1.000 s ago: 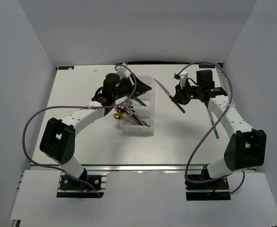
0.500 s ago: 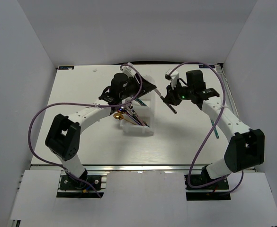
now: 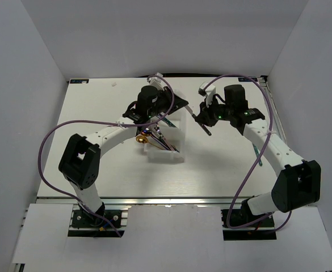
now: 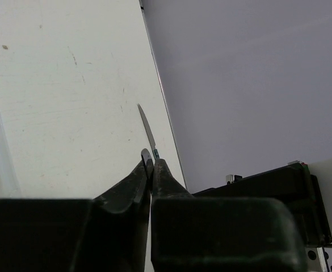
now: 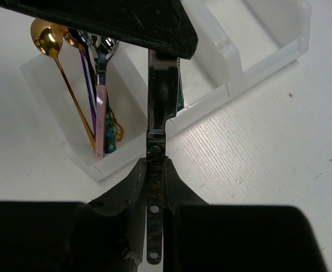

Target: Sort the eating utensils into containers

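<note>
Right gripper: fingers closed on the dark handle of a knife, which is held above the tabletop just right of the tray, with the blade pointing toward the tray's long side. The tray lies mid-table, nearer the far edge than the near edge. Its compartment toward the near edge holds a gold spoon and several slim utensils with iridescent or pink-and-teal handles. Left gripper: fingers pressed together, positioned over the tray's far half. One teal-handled utensil lies flat near the right edge.
</note>
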{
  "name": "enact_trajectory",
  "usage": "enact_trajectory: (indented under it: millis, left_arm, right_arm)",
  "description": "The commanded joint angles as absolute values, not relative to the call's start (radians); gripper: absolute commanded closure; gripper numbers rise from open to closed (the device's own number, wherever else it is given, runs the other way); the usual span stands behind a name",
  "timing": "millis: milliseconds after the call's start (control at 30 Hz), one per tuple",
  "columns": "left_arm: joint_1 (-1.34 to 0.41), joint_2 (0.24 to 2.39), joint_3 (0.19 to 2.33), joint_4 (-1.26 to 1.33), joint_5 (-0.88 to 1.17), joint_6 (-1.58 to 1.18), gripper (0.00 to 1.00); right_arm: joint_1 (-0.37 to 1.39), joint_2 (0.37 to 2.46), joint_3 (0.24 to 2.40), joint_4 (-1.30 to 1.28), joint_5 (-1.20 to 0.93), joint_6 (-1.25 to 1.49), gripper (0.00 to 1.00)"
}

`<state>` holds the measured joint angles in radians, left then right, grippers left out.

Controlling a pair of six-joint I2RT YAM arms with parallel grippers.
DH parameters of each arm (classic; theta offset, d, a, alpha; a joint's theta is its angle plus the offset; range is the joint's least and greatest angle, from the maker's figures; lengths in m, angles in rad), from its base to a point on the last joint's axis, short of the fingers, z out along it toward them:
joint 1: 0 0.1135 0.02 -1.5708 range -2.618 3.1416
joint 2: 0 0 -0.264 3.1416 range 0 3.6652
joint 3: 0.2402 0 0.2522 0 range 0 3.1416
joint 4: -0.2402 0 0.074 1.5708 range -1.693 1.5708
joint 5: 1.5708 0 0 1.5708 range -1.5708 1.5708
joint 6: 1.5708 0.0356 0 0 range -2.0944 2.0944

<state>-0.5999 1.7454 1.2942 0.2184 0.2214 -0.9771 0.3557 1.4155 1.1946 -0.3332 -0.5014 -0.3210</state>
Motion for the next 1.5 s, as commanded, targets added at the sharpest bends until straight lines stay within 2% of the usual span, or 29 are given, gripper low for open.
enact_trajectory:
  millis: [0, 100, 200, 233, 300, 367, 400, 633, 867, 1467]
  left_arm:
    - [-0.604, 1.746, 1.335, 0.222, 0.233, -0.962, 0.86]
    - [-0.603, 1.741, 1.332, 0.224, 0.25, -0.96, 0.99]
    - [-0.604, 1.729, 1.318, 0.224, 0.253, -0.954, 1.0]
    - [-0.604, 1.721, 1.315, 0.224, 0.252, -0.947, 1.0]
    - [-0.601, 1.712, 1.302, 0.222, 0.236, -0.937, 1.0]
    - [-0.6, 1.698, 1.296, 0.222, 0.223, -0.916, 1.0]
    - [-0.592, 1.694, 1.293, 0.222, 0.213, -0.907, 1.0]
    - [-0.512, 1.686, 1.299, 0.216, 0.203, -0.864, 1.0]
    - [-0.424, 1.743, 1.409, 0.19, 0.115, -0.735, 1.0]
    - [-0.367, 2.118, 1.804, 0.218, -0.044, -0.577, 1.0]
  right_arm:
    - [0.364, 1.397, 1.19, -0.288, -0.534, -0.316, 1.0]
    - [0.362, 1.404, 1.19, -0.284, -0.543, -0.318, 1.0]
    - [0.364, 1.404, 1.19, -0.276, -0.543, -0.318, 1.0]
    - [0.364, 1.404, 1.19, -0.276, -0.543, -0.319, 0.93]
    - [0.362, 1.399, 1.19, -0.273, -0.543, -0.321, 0.76]
    - [0.362, 1.393, 1.184, -0.268, -0.538, -0.325, 0.24]
    - [0.362, 1.384, 1.181, -0.267, -0.535, -0.33, 0.11]
    - [0.307, 1.307, 1.129, -0.244, -0.54, -0.365, 0.11]
    - [0.155, 1.243, 1.052, -0.238, -0.754, -0.437, 0.11]
    - [0.022, 1.183, 0.98, -0.233, -0.854, -0.494, 0.11]
